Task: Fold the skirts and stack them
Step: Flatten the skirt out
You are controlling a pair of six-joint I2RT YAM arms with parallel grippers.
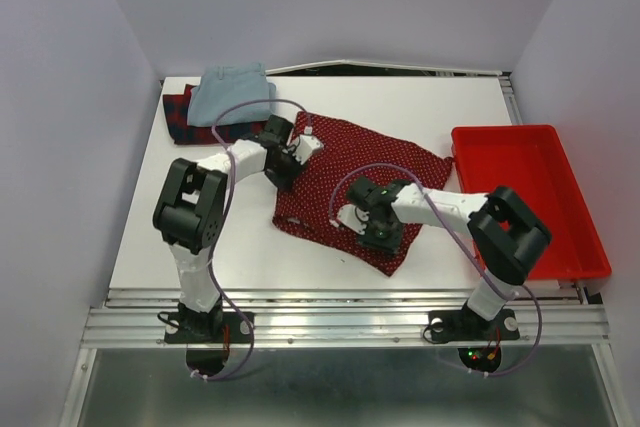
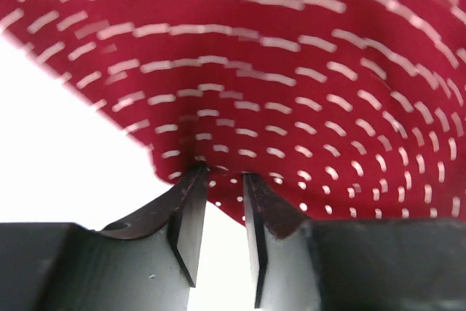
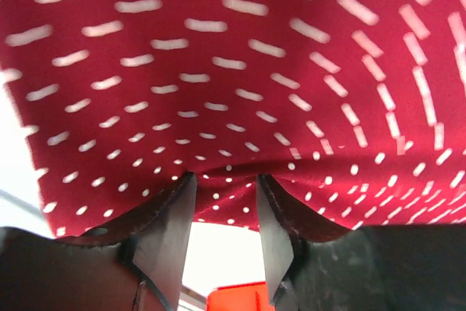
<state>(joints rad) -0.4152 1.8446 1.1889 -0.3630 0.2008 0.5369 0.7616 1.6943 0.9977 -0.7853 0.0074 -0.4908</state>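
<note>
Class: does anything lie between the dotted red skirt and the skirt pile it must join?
Nothing loose; only the left arm and its cable cross the gap between dotted skirt and pale blue skirt.

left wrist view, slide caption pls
Left pincer opening at the edge of the dark red dotted skirt

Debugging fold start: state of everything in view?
dotted skirt: spread out, unfolded, not pinched
left gripper: opening at dotted skirt
right gripper: opening at dotted skirt
pale blue skirt: folded, lying on plaid skirt
plaid skirt: bottom of that stack
red tray: empty
</note>
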